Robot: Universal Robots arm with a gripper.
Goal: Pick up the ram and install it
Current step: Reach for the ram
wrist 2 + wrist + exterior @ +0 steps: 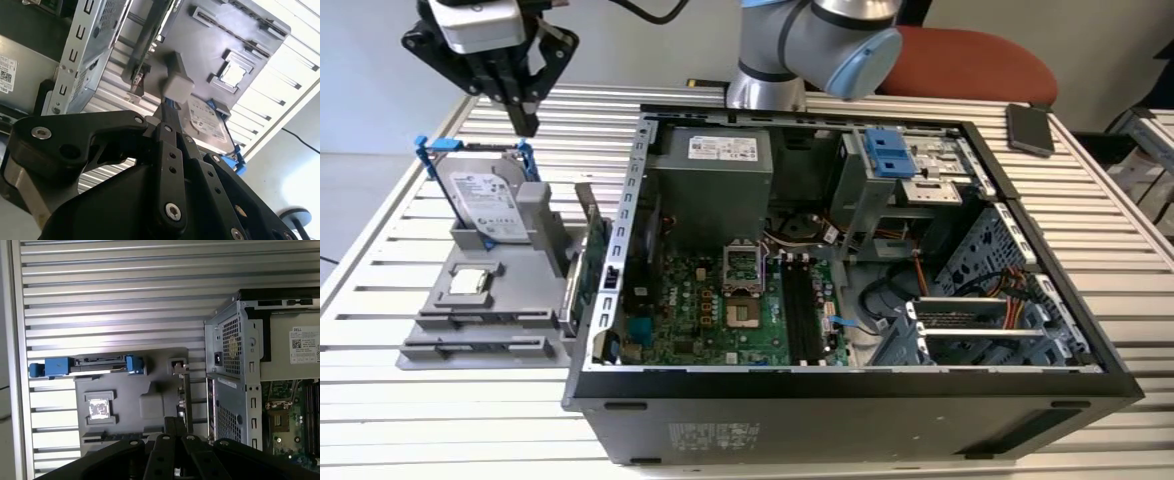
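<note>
Right now the tool (527,125) hangs in the air above the far end of the grey holder (520,285). It is over the hard drive (491,200), which stands upright there in its blue caddy. Its two fingers are drawn together at the tips and I see nothing held between them. In the first wrist view the slim black fingers (170,430) lie side by side with no board in them.

The holder sits on the slatted tabletop (440,420) toward the exterior view's left edge. It is just beside the open computer case (854,410), which takes up the middle.

The ram (583,215) looks to be a thin dark stick standing in a long slot at the holder's front, though I cannot be sure of it. The green card (600,270) stands along the holder's side nearest the case. The tool is apart from both, higher up and nearer the tabletop's far edge.

A small square processor chip (470,282) lies flat in a recess on the holder, nearer the front. Inside the case the motherboard (707,300) lies bare, with its long black memory slots (797,310) running side by side.
</note>
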